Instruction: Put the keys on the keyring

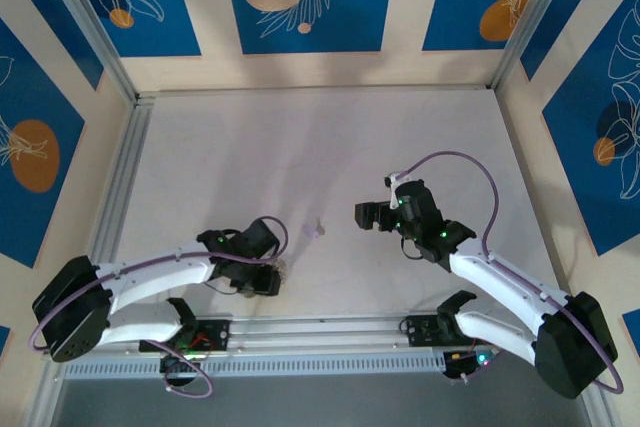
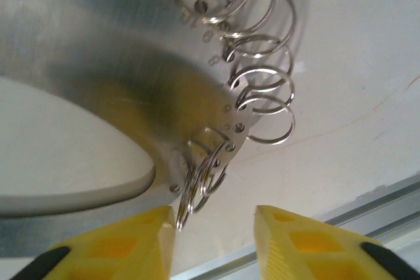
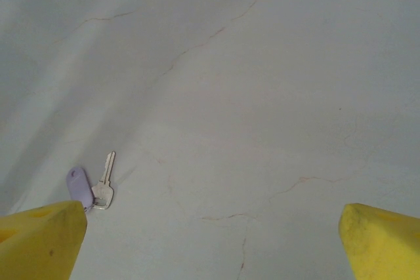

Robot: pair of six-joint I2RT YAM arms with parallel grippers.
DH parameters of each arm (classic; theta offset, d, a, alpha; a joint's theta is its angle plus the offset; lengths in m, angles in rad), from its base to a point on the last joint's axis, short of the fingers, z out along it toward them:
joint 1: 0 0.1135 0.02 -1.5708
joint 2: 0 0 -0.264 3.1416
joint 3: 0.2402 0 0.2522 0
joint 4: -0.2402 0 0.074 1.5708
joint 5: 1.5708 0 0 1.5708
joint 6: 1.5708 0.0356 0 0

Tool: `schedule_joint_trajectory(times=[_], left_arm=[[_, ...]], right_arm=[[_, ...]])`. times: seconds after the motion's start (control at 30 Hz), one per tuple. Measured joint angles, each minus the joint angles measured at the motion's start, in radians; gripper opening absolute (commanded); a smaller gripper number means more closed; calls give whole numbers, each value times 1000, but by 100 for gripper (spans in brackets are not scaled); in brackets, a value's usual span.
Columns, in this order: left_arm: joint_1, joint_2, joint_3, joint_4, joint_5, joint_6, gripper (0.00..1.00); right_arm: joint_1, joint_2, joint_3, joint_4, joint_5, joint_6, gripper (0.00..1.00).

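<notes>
Our left gripper point(image 2: 215, 227) has its fingers a little apart, with the keyring point(image 2: 237, 128) just beside one finger. Our right gripper point(image 3: 210, 221) is wide open over the table point(image 3: 275, 83), near a key point(image 3: 105, 178) with a lilac tag point(image 3: 78, 185).

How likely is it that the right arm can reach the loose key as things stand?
Probably yes: the key lies alone on the table, close ahead of the open right fingers, with nothing between them.
</notes>
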Motion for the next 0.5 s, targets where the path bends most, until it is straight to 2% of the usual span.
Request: schedule_joint_trajectory(times=[0.13, 0.5], left_arm=[[-1, 29, 0, 39, 7, -3, 24], [-1, 66, 1, 84, 6, -5, 22]], right_arm=[[-1, 3, 0, 2, 0, -2, 98], [-9, 3, 0, 2, 0, -19, 98]])
